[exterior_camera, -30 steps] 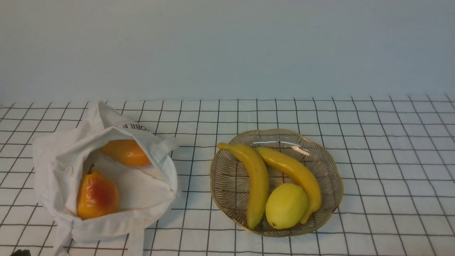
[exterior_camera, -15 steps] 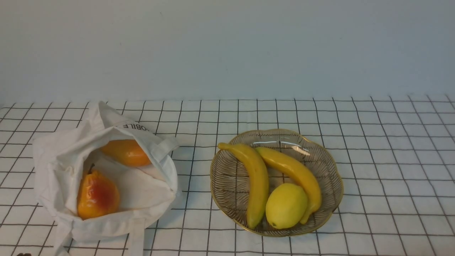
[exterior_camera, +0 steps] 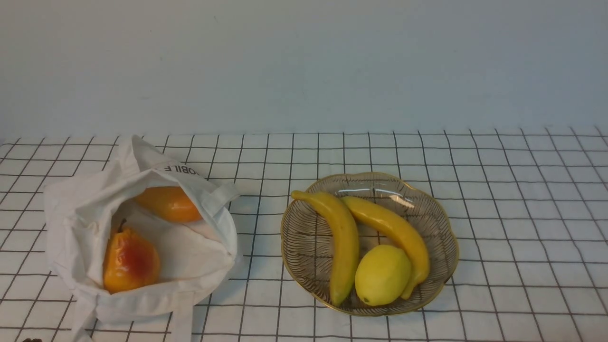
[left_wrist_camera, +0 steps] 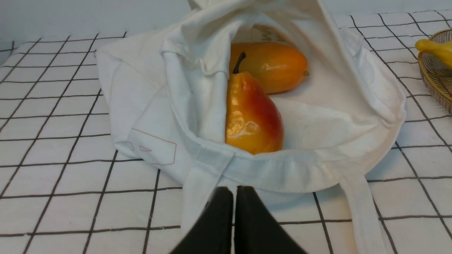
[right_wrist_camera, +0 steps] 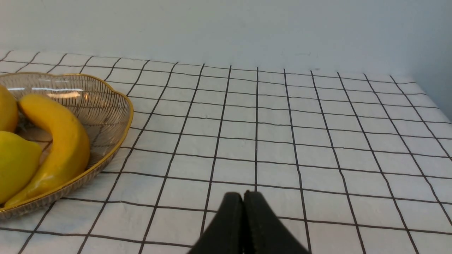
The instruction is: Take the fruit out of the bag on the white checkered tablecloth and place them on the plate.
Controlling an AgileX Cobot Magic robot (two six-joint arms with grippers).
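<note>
The white bag (exterior_camera: 80, 209) lies open at the left on the checkered tablecloth (exterior_camera: 522, 199). In it are an orange-red pear (exterior_camera: 129, 260) and an orange fruit (exterior_camera: 168, 204); both also show in the left wrist view, the pear (left_wrist_camera: 252, 113) in front of the orange fruit (left_wrist_camera: 272, 65). The gold-rimmed glass plate (exterior_camera: 437, 213) holds two bananas (exterior_camera: 344, 242) (exterior_camera: 394, 230) and a lemon (exterior_camera: 382, 275). My left gripper (left_wrist_camera: 234, 192) is shut and empty, just before the bag's near rim. My right gripper (right_wrist_camera: 243, 197) is shut and empty, over bare cloth right of the plate (right_wrist_camera: 106, 102).
A plain pale wall (exterior_camera: 304, 66) stands behind the table. The bag's straps (left_wrist_camera: 363, 211) trail on the cloth toward the front edge.
A dark bit of the left gripper at the front view's bottom left edge has drawn down almost out of sight. Bag, fruit and plate have not moved.
</note>
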